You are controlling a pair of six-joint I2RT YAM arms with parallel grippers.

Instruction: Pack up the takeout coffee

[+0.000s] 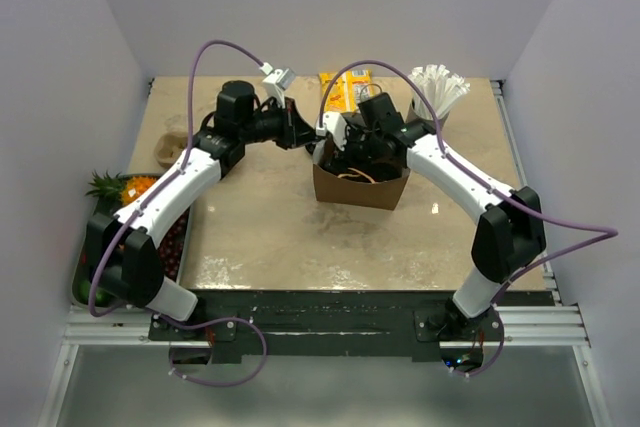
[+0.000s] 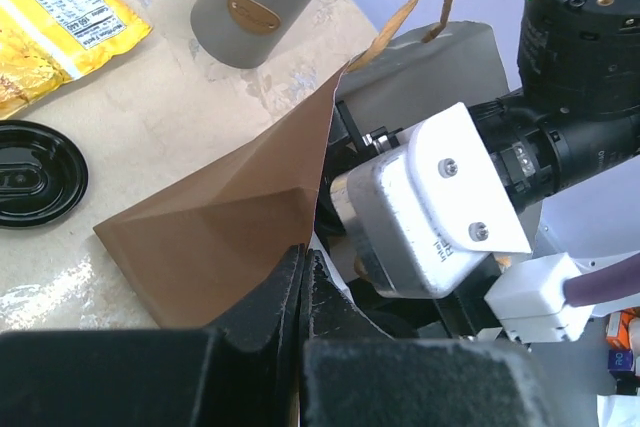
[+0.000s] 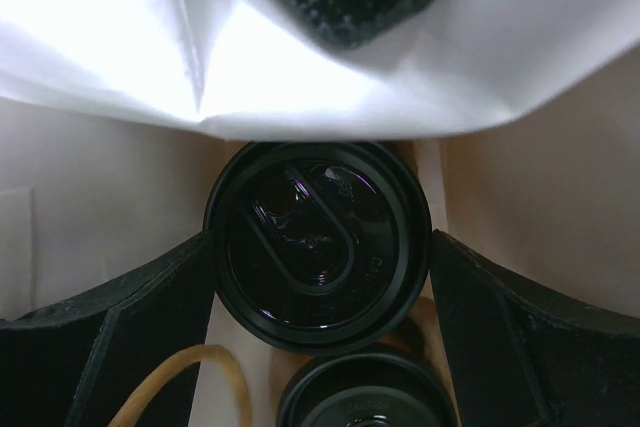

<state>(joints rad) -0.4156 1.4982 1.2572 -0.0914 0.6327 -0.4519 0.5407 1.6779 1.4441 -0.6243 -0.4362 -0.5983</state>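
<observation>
A brown paper bag (image 1: 362, 189) stands open at mid-table. My left gripper (image 2: 303, 262) is shut on the bag's upper edge (image 2: 240, 207) and holds that side up. My right gripper (image 3: 318, 247) is down inside the bag. Its fingers (image 3: 150, 297) sit against both sides of a takeout coffee cup, of which only the black lid (image 3: 300, 187) shows. A second black-lidded cup (image 3: 365, 397) stands just below it in the bag. The cups' brown walls are hidden. In the top view both grippers meet at the bag's left rim (image 1: 322, 152).
A loose black lid (image 2: 35, 172) lies on the table left of the bag. A grey cup of white straws (image 2: 255, 7) and a yellow packet (image 2: 50, 27) are behind. A cardboard carrier (image 1: 172, 147) and a fruit tray (image 1: 88, 209) are at the left edge.
</observation>
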